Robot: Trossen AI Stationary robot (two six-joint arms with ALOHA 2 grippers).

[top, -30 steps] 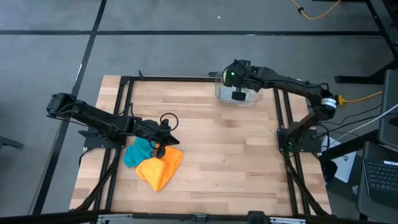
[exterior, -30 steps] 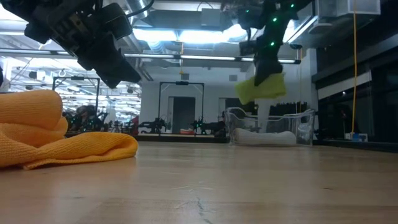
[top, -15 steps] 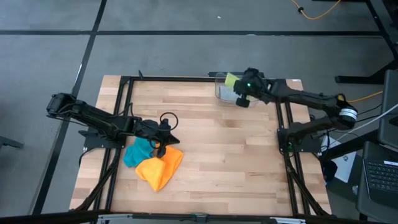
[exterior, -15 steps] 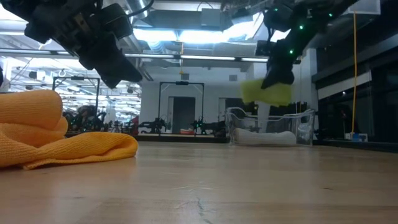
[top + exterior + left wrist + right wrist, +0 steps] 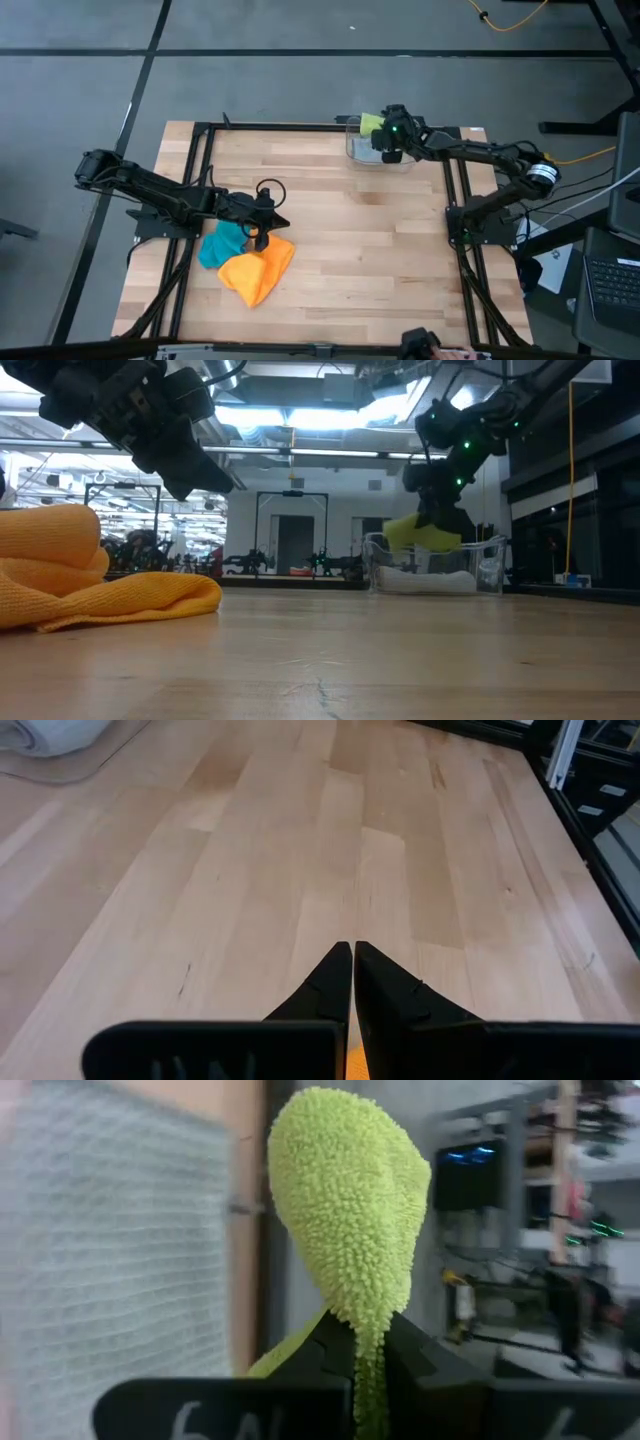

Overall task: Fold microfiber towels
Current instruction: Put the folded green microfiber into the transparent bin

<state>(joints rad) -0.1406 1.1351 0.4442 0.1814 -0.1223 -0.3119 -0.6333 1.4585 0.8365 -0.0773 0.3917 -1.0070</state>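
Observation:
A lime green towel (image 5: 350, 1210) is bunched in my shut right gripper (image 5: 385, 135), at the rim of the clear bin (image 5: 480, 560) by the table's far edge. A light grey towel (image 5: 430, 580) lies rolled on the bin's floor. The orange towel (image 5: 258, 268) lies crumpled on the table near the left side, partly over the teal towel (image 5: 222, 245). My left gripper (image 5: 353, 955) hovers shut above these two and touches nothing. My right gripper pinches a bunched fold of the lime towel (image 5: 368, 1330) between its two fingers (image 5: 420, 1365). The fingers slant downward and come from the table's right. The towel bulges out past the fingertips and is lifted clear of the table; whether it touches the bin's rim, I cannot tell.
Bare wooden tabletop (image 5: 350, 250) spreads between the two arms. A black metal frame (image 5: 200, 135) runs along the table's edges. The room beyond the far edge shows in the low view.
My right gripper has come down toward the bin with the lime towel, rolling and tipping its wrist. The towel hung well above the bin before and now sits at rim height.

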